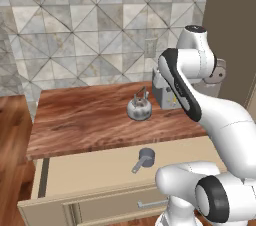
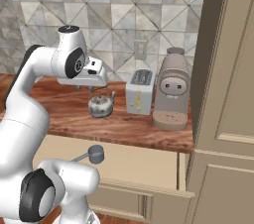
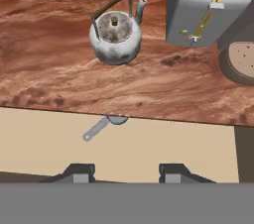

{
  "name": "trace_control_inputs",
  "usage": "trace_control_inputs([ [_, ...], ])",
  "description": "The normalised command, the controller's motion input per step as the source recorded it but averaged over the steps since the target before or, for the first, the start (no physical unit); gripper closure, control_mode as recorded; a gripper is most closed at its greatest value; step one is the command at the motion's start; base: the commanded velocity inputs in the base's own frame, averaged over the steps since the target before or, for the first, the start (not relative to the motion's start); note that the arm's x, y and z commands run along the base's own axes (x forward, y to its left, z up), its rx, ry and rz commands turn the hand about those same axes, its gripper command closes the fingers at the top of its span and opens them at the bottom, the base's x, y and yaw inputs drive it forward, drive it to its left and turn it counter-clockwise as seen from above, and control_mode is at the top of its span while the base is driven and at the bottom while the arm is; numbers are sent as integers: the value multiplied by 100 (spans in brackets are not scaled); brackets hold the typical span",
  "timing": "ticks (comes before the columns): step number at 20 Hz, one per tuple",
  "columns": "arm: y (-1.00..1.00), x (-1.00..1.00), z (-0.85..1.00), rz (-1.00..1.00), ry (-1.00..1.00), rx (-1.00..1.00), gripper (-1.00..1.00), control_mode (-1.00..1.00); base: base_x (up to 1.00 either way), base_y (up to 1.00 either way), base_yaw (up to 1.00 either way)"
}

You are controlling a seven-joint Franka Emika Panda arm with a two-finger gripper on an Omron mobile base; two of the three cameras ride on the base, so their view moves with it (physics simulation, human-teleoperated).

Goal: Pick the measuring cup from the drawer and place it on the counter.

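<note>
One measuring cup (image 1: 146, 158) lies in the open drawer (image 1: 90, 170); gripper (image 3: 127, 172) spread, empty.

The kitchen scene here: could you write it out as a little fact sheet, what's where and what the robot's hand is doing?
measuring cup: small dark grey metal cup with flat handle, lying in the drawer
drawer: wide beige drawer, pulled open
counter: reddish-brown wood slab
kettle: shiny silver kettle on the counter
toaster: grey box right of the kettle
coffee machine: beige, right of the toaster
hand: raised over the counter, empty, fingers apart
</note>
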Motion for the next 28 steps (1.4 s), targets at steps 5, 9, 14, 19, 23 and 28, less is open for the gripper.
trace_control_inputs([
  [5, 0, 0, 0, 0, 0, 0, -100, 100, -3, 0, 0],
  [9, 0, 0, 0, 0, 0, 0, -100, 100, -36, 0, 0],
  [14, 0, 0, 0, 0, 0, 0, -100, 100, -69, 0, 0],
  [19, 0, 0, 0, 0, 0, 0, -100, 100, -59, 0, 0],
  [23, 0, 0, -9, 0, 7, 0, -100, -100, -14, 0, 0],
  [28, -2, 13, -31, 0, 9, 0, -100, -100, 0, 0, 0],
])
